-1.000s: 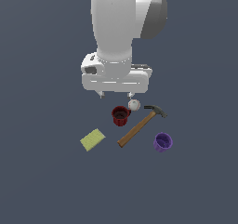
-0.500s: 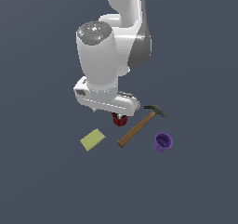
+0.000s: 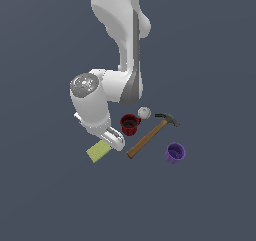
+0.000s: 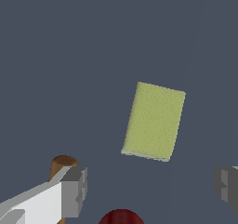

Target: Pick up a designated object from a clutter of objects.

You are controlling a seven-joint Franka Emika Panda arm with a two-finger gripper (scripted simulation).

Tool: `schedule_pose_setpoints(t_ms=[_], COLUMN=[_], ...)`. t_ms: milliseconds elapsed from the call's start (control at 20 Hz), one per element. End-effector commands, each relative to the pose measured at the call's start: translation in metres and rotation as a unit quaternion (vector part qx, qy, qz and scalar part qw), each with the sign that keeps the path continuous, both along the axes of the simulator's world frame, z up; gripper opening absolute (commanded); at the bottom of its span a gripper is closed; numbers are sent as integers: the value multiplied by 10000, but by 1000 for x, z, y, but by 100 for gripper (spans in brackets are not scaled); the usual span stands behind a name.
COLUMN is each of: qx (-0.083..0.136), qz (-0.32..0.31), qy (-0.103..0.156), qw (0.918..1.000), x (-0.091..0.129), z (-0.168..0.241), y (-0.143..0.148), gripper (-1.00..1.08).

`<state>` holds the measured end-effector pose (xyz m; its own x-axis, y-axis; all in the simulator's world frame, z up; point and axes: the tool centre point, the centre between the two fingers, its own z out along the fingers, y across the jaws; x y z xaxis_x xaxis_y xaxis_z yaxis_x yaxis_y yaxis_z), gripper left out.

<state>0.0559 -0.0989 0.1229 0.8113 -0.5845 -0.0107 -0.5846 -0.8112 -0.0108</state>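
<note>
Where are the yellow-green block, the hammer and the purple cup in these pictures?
yellow-green block (image 4: 154, 121), wrist view, middle of its textured face.
hammer (image 3: 148, 139), exterior view, middle of its wooden handle.
purple cup (image 3: 175, 153), exterior view, on its rim.

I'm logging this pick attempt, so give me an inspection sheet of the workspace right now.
Surface: plain dark grey floor, no marks seen.
Job's thing: yellow-green flat block lying flat, not gripped, apart from the other things.
Clutter: dark red cup upright; small whitish ball beside it; wooden-handled hammer lying flat; purple cup upright, apart from the rest.
Gripper: gripper open, fingers spread, near the block, holding nothing.
Cables: nothing seen.
Surroundings: nothing seen beyond the arm.
</note>
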Motion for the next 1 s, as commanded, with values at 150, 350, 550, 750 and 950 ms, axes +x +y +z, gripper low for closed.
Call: schedule_pose_setpoints(t_ms=[150,350,550,750,950], qx=[-42,-65,-75,-73,-74], qz=[-624,-883,-993,-972,-979], qy=[-5,-5,-4,3,1], qw=[9980,9961,9950,9952,9952], x=[0,-1,-2,-2,-3], z=[-39,-56,-63,-63,-74], y=[-22,-31,-36,-35,-35], gripper=[100,100,100,100,100])
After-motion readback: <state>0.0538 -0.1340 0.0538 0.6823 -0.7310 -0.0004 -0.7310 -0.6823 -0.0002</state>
